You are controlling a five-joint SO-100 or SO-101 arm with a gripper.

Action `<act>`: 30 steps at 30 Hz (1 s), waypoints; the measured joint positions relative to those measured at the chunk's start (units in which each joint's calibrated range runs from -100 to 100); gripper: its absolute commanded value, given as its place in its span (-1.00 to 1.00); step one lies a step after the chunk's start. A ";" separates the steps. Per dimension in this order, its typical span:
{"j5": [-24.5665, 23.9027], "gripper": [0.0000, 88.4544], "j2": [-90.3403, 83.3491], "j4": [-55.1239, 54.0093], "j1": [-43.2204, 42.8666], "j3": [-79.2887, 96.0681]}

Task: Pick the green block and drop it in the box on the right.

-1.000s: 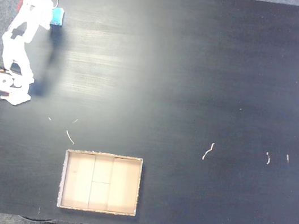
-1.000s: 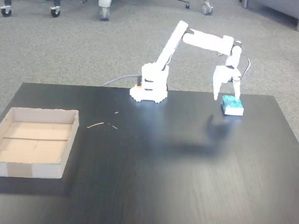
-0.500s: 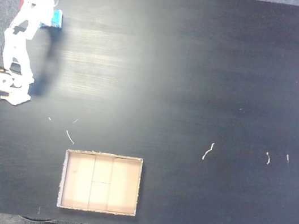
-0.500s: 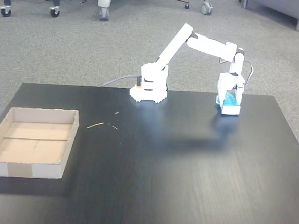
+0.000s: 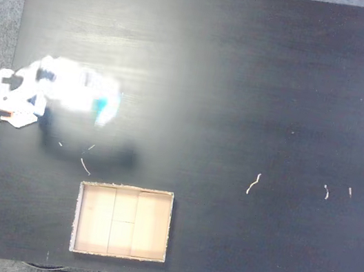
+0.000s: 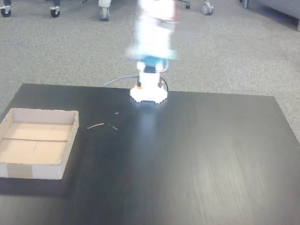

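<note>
Motion-blurred pincer (image 5: 105,108) raised above the desk (image 5: 246,84), carrying the green block (image 6: 153,61); jaws partly open around it. The box (image 5: 123,221) sits well apart.

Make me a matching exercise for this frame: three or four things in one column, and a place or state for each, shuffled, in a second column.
Things:
1. green block
2. box
3. arm base
4. pale scraps

Places or states:
A. lying loose on the dark table, between base and cardboard tray
B. lifted off the table, blurred by motion, carried at the gripper
C. standing at the table's far edge in the front fixed view
D. resting empty near the table's left edge in that view

Pairs: 1-B, 2-D, 3-C, 4-A
</note>
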 measured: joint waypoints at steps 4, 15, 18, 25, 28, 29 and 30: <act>2.59 -0.66 -4.26 -23.04 25.22 21.01; 5.71 -0.65 7.85 -94.40 38.25 75.21; 6.11 -0.65 16.71 -89.65 41.32 65.06; 6.89 -0.65 37.09 -71.85 43.41 36.14; 6.94 -0.65 42.44 -63.15 43.04 24.12; 6.54 -0.65 43.78 -60.57 42.66 20.56; 6.06 -0.64 44.70 -58.24 42.14 17.27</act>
